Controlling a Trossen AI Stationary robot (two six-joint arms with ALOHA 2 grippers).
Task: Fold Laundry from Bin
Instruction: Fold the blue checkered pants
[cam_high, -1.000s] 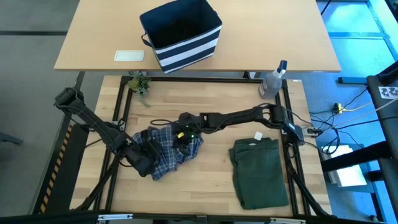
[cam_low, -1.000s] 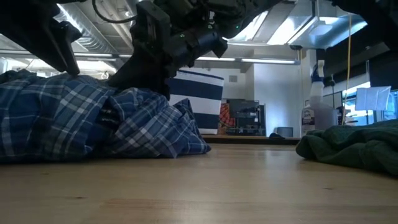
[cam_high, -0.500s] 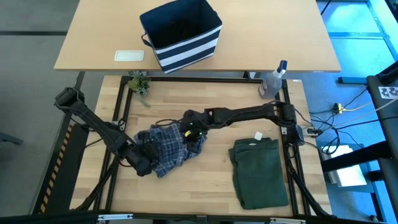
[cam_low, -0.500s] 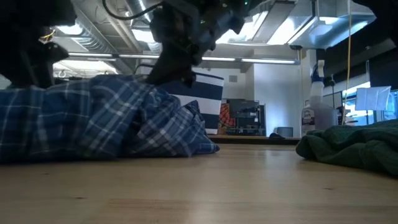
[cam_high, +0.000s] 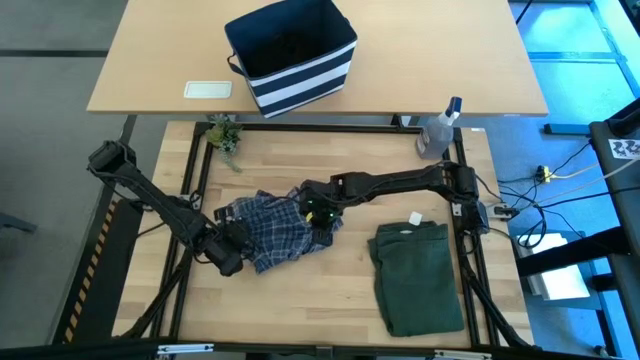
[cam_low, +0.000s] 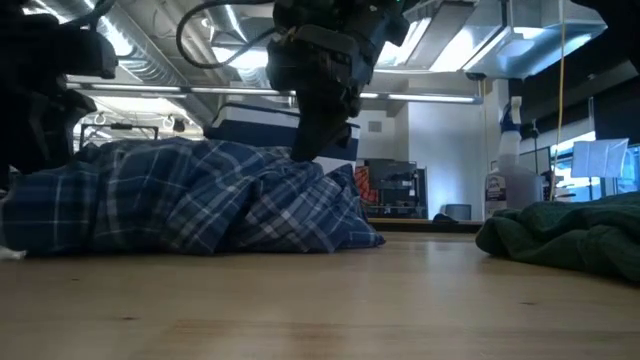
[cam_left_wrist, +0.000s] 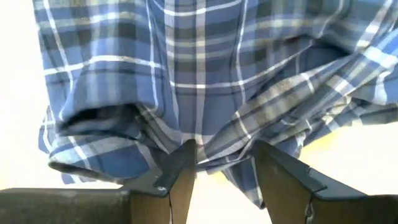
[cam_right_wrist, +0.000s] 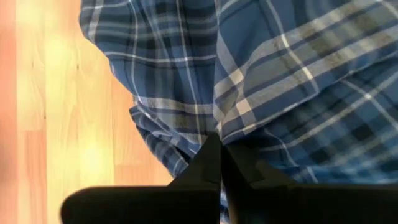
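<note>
The blue-and-white plaid shirt (cam_high: 272, 228) lies bunched on the wooden table, left of centre. My left gripper (cam_high: 229, 252) is at its near left end, part open. My right gripper (cam_high: 320, 212) is at its right end, shut on it. The dark olive-green garment (cam_high: 418, 275) lies folded flat at the near right. The navy striped bin (cam_high: 292, 55) stands on the far table. No black garment shows. My left gripper has nothing between its two fingers (cam_left_wrist: 180, 171), which stand apart just over the shirt's edge. It comes in low from the table's near left. The cloth lies on the table beyond the fingers. My right gripper pinches the shirt's right edge (cam_right_wrist: 217, 127) between its two closed fingers (cam_right_wrist: 208, 165), coming from above and pointing down. One layer or several, I cannot tell. The pinched part stands slightly raised (cam_low: 315, 160) and the rest lies on the table.
A clear spray bottle (cam_high: 437, 130) stands at the far right corner of the work table. A small plant (cam_high: 225, 133) stands at the far left corner. A white flat object (cam_high: 208, 89) lies left of the bin. Bare wood lies between the shirt and the green garment.
My right gripper has gone toward the table's right edge, drawing the shirt's right end with it. The shirt has spread wider and lower, while its left end at my left gripper stayed in place. My left gripper has shifted slightly toward the far edge.
</note>
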